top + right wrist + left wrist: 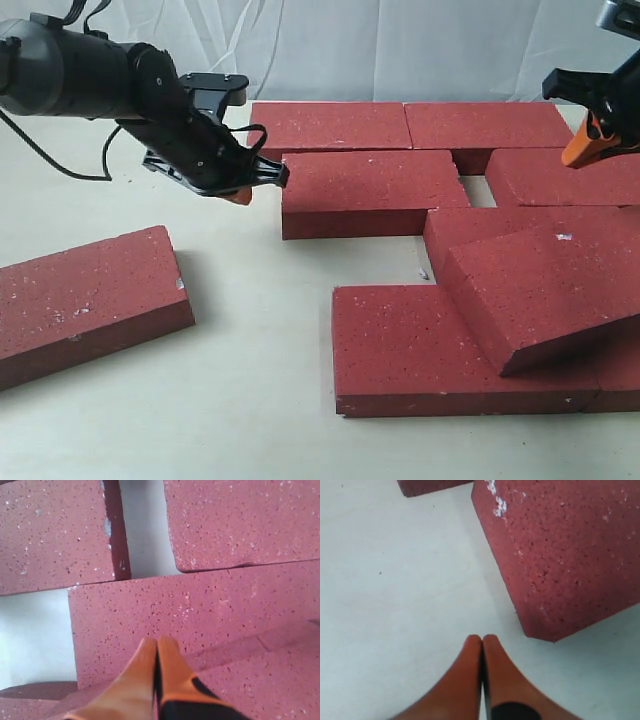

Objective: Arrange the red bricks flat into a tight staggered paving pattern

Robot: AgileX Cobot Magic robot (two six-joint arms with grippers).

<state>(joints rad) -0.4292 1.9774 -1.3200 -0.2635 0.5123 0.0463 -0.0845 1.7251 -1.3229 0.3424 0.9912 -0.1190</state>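
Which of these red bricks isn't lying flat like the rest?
The brick at the lower right of the exterior view: it sits tilted on top of its neighbours, while the others lie flat on the table.

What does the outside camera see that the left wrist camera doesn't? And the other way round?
Only the exterior view shows the lone brick lying apart on the left, the tilted brick resting on top of others, and the right fingers above the far bricks. Only the left wrist view shows up close that the left fingers are pressed shut, plus white scuffs near one brick corner. Both show the middle brick beside the left fingers, and the pale table.
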